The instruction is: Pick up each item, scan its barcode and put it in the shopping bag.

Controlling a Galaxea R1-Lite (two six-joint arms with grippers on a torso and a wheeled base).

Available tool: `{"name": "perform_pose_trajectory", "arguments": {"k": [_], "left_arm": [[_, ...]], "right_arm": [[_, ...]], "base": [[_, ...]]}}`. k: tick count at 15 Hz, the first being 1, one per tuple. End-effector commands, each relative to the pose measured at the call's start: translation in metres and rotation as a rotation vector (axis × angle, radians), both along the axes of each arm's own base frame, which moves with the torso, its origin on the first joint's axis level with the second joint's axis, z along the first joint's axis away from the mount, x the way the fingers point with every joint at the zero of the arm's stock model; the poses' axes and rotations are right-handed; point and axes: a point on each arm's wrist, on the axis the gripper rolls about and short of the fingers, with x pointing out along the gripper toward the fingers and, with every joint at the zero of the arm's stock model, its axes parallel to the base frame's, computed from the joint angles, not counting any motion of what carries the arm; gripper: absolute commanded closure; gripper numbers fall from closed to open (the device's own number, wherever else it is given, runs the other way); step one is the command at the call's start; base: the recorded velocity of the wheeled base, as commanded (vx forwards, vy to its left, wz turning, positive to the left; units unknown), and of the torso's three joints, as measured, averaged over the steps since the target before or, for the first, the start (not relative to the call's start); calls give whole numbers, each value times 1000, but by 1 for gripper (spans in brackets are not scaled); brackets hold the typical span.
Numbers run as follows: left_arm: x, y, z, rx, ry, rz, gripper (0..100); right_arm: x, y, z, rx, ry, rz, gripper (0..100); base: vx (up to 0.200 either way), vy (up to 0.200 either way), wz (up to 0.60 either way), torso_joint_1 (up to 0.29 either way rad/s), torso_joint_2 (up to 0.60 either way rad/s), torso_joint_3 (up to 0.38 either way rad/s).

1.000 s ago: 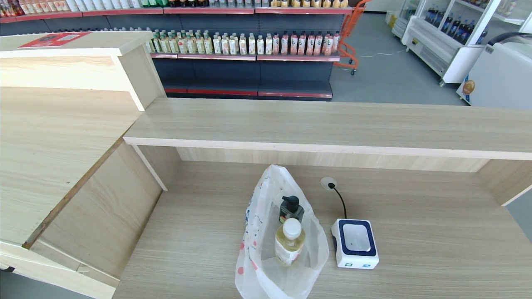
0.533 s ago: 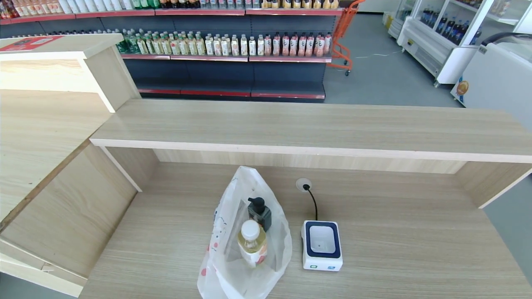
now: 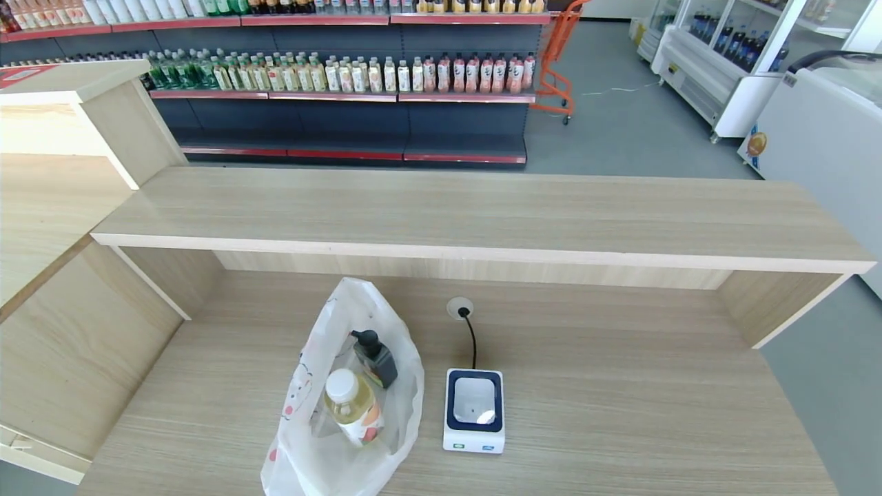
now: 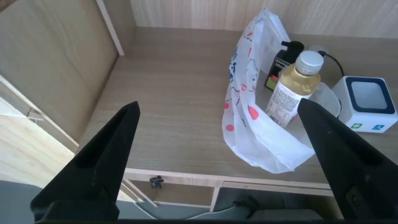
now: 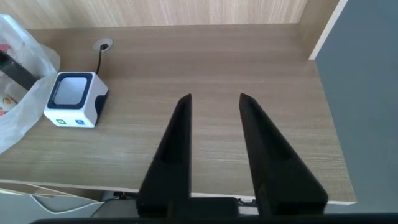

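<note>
Head view looks down on a light wooden counter [image 3: 620, 413] where a thin white shopping bag [image 3: 303, 455] with red and blue print sits slumped, its mouth gaping upward. Two items are inside it: a clear bottle of yellow drink [image 3: 353, 410] with a white cap, leaning nearer the robot, and a dark pump bottle [image 3: 375, 358] just behind it, deeper in the bag; whether the two touch cannot be told. Just beside the bag, on the robot's right, stands the white barcode scanner [image 3: 474, 410] with a dark blue frame around its window, facing up. A black cable [image 3: 471, 337] runs from the scanner's back to a round grommet [image 3: 459, 307] in the counter, near the wall under the raised ledge [image 3: 482, 213]. In the left wrist view the left gripper [image 4: 219, 104] hangs above the counter's near edge with its fingers spread wide and nothing between them. In the right wrist view the right gripper [image 5: 215, 97] hangs over bare wood well to the scanner's right, its fingers parted by a narrow gap, holding nothing.
</note>
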Motion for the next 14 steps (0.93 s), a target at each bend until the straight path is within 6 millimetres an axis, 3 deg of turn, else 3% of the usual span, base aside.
{"name": "perform_pose_trajectory", "arguments": {"k": [1, 13, 14], "left_arm": [[0, 0, 0, -1, -1, 0, 0], [0, 0, 0, 1, -1, 0, 0], [0, 0, 0, -1, -1, 0, 0]], "right_arm": [[0, 0, 0, 2, 2, 0, 100], [0, 0, 0, 3, 2, 0, 100], [0, 0, 0, 3, 2, 0, 100]], "base": [[0, 0, 0, 0, 0, 0], [0, 0, 0, 0, 0, 0], [200, 200, 0, 2, 2, 2]]}}
